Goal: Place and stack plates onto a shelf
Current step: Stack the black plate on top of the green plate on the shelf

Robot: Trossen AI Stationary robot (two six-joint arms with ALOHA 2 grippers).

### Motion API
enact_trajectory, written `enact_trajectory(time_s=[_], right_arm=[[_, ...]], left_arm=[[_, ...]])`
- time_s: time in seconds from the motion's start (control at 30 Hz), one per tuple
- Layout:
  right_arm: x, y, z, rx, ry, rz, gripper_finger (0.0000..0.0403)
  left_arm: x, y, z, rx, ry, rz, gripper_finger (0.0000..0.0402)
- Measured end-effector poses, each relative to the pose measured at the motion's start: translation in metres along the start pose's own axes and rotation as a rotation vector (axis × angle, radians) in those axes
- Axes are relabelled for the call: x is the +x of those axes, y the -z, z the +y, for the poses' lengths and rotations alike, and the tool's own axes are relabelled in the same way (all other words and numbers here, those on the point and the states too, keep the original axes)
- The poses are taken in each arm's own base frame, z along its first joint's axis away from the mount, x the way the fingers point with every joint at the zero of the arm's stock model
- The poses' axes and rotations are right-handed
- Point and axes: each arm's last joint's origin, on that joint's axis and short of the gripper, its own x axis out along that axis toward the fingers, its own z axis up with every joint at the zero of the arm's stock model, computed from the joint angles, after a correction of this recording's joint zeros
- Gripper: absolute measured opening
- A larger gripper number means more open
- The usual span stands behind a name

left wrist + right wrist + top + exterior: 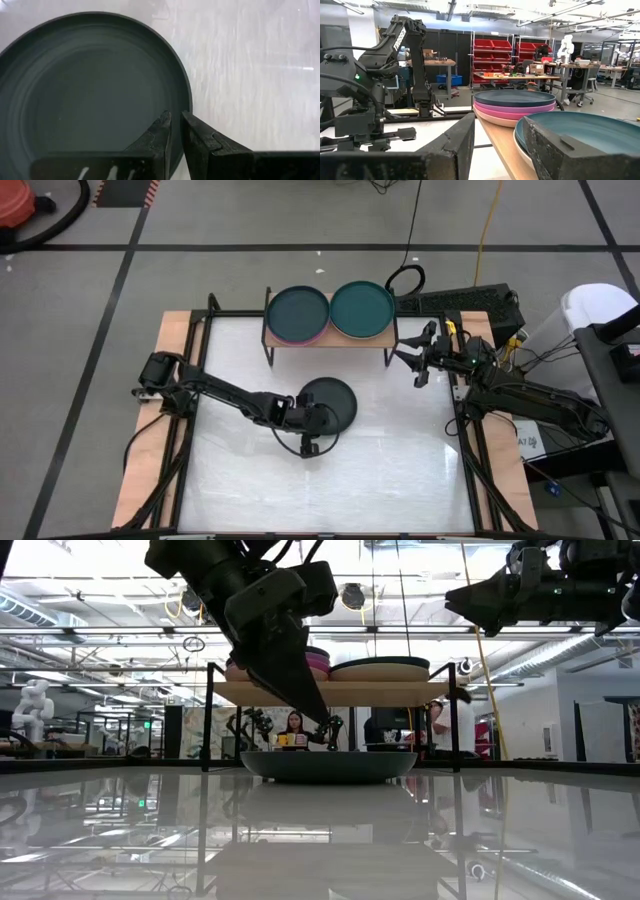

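The left jaws (175, 131) stand narrow, held in the air just above the near rim of a round, shallow, matte dark grey plate (333, 400) that lies flat near the middle of the white surface (400, 470), both fingertips still above it; they are slightly open and have not yet gripped the rim. The right jaws (418, 366) hang wide and hold nothing, poised in the air just off the right end of the low light-wood shelf on thin black legs (330, 341), which stands at the surface's far edge. On that shelf two stacks already sit side by side: the left one topped by a dark teal plate (297, 311) over magenta and light pink ones (512, 113), the right one topped by a lighter teal plate (362, 308) over a beige one (380, 670). By my judgement the task is nearly done: the dark grey plate is the only one in sight off the shelf, and it remains to be carried up and set on one of the stacks.
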Motion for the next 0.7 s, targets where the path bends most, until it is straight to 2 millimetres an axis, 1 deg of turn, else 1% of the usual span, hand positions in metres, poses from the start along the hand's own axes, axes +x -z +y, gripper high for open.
enact_trajectory(time_s=[0.17,0.7], right_arm=[[0.0000,0.0000,0.0000,0.000,0.000,0.000,0.0146],[0.0000,0.0000,0.0000,0.000,-0.001,0.000,0.0146]], left_arm=[[-0.0001,-0.0032,-0.0010,-0.004,0.008,-0.033,0.0047],[-0.0007,-0.0039,-0.0030,-0.027,-0.010,-0.052,0.0047]])
